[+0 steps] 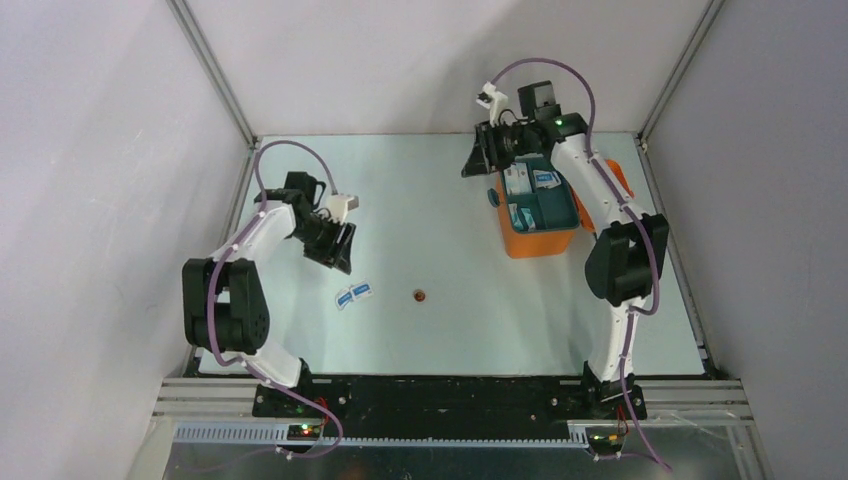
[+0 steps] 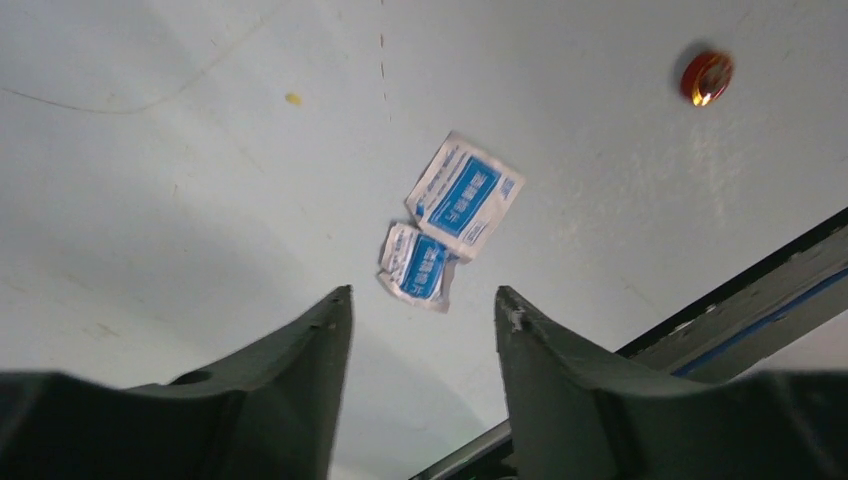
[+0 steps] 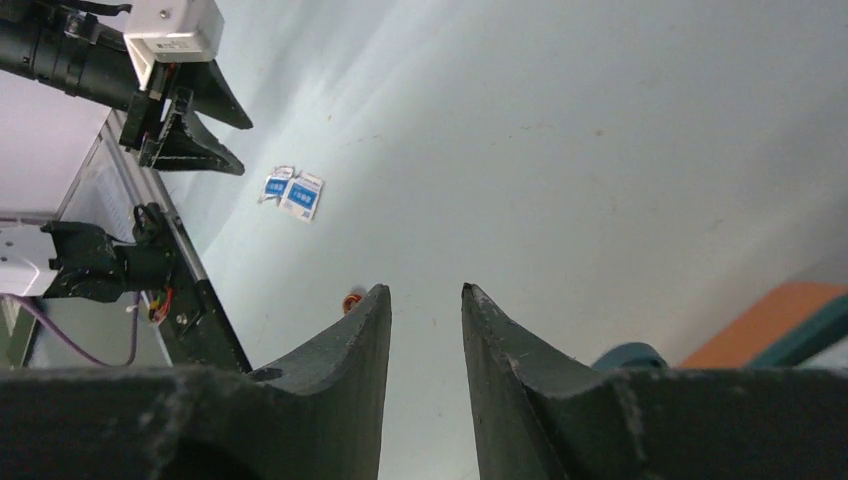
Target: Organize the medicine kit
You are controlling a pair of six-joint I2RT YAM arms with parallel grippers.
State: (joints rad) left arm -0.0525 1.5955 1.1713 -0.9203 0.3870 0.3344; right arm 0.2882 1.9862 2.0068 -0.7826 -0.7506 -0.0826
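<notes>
Left fingers [image 2: 320,340]: apart, empty, above two white-blue sachets [image 2: 465,195]; print illegible. Right fingers [image 3: 360,340]: slightly apart, empty. Medicine kit [image 1: 538,242]: orange box, lid open, teal tray [image 1: 566,221] holding blue-white packets [image 1: 530,182], far-right on table [image 1: 420,200], near Right fingers.

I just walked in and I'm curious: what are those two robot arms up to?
They are tidying a medicine kit. The orange box sits open at the far right of the table, with some packets in its tray. The left gripper hovers open and empty above two blue and white packets lying loose on the table. The right gripper is open and empty too, up by the box.
</notes>
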